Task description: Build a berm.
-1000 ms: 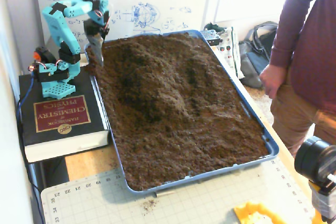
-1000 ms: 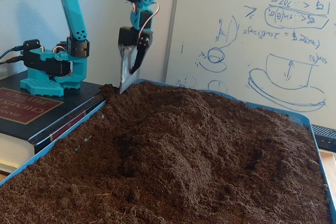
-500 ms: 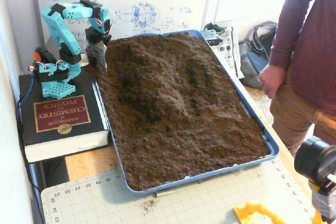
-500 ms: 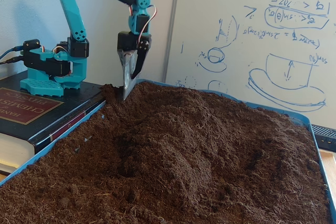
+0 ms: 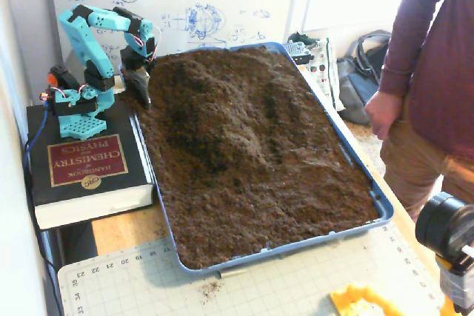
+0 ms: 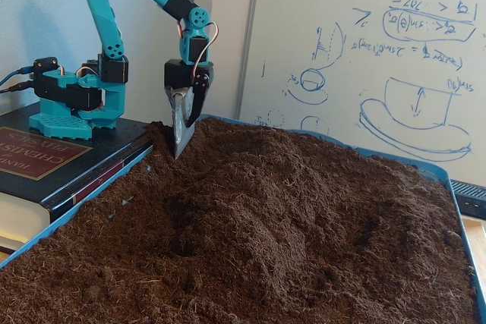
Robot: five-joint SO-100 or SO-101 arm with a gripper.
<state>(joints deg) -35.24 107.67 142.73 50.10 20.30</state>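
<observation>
from my seat, left to right in the high fixed view: the chemistry book (image 5: 87, 164) sits at the left w/ the arm base (image 5: 74, 101) bolted on top of it. next over, the gripper (image 5: 141, 95) is at the tray's far-left corner. over the last second it's dropped from just above the soil to tips touching or slightly into it, and the elbow has folded lower. the low fixed view shows the same thing: gripper (image 6: 179, 138) pointing straight down, tip meeting the soil right by the tray's edge. the two fingers look pressed together like a blade, nothing held between them that i can see.

so i read this as the start of a push/scrape stroke, not a grab. soil surface itself looks unchanged so far.

moving right: the blue tray (image 5: 363, 181) is full of loose dark soil. the berm (image 5: 248, 135) is a rough ridge running down the tray's middle, w/ a darker hollow (image 5: 196, 138) on its left flank, between gripper and ridge. in the low view the berm (image 6: 304, 210) humps up mid-frame.

far right, a person (image 5: 433, 86) stands just beside the tray, clear of the arm.

next move, imo: drag soil from the corner toward the ridge. risk is spilling over the near rim.
</observation>
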